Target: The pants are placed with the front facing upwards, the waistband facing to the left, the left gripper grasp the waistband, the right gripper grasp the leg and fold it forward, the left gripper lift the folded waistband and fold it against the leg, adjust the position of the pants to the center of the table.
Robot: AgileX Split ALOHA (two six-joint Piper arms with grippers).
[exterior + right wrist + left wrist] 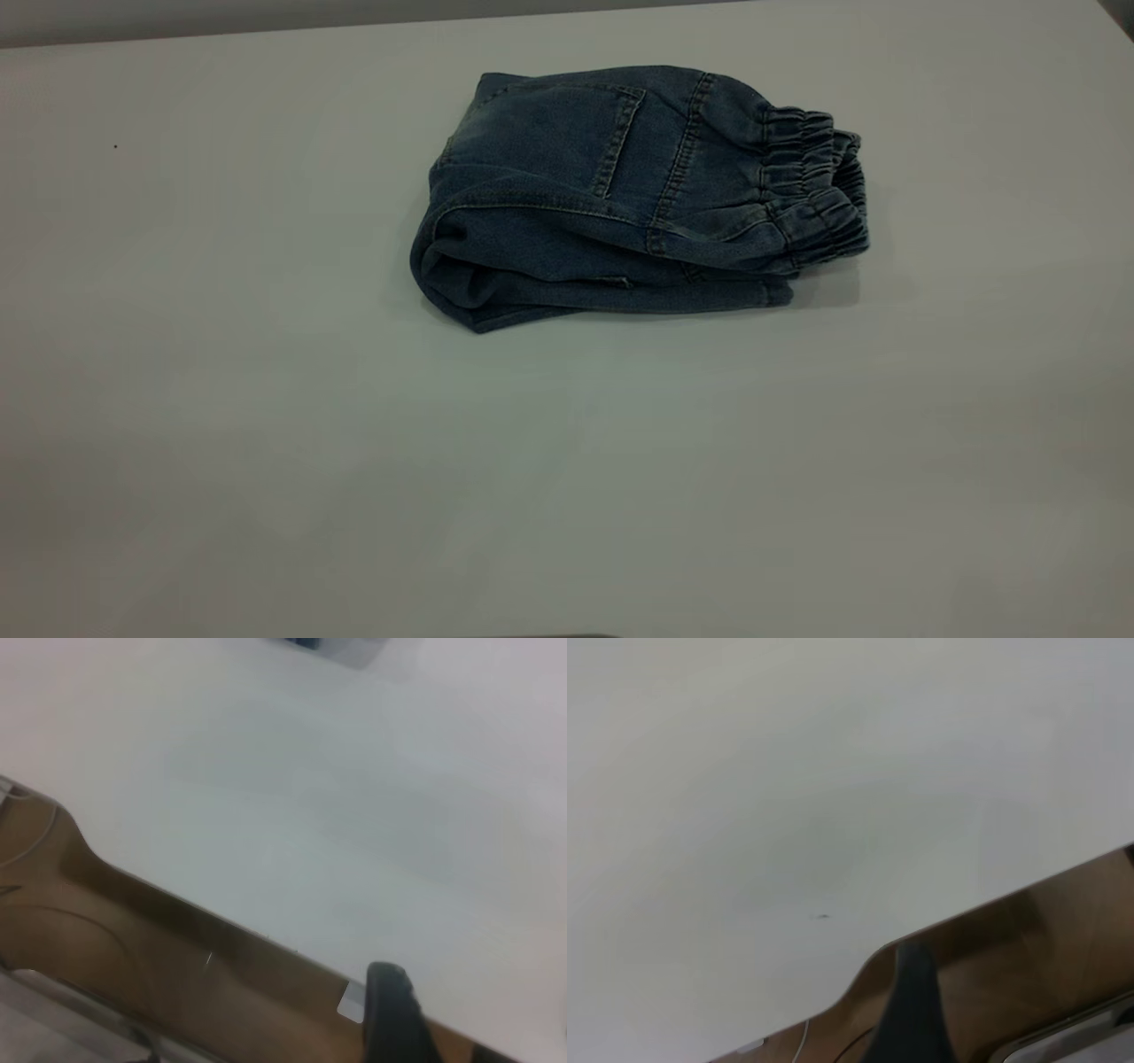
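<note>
The pants (pixel 633 190) lie folded into a compact blue denim bundle on the white table (pixel 266 399), a little behind and right of its middle. A back pocket faces up and the gathered elastic waistband (pixel 811 182) points right. No gripper shows in the exterior view and nothing touches the pants. In the left wrist view, a dark part of my left gripper (pixel 911 1014) hangs over the table's edge, far from the pants. In the right wrist view, my right gripper (pixel 394 1019) sits at the table's edge too, with a sliver of the pants (pixel 301 641) far off.
Brown wooden surfaces (pixel 1028 957) lie beyond the table's edge in both wrist views. A thin white cable (pixel 802 1041) and a small white label (pixel 353 1001) sit at that edge. White tabletop surrounds the pants on all sides.
</note>
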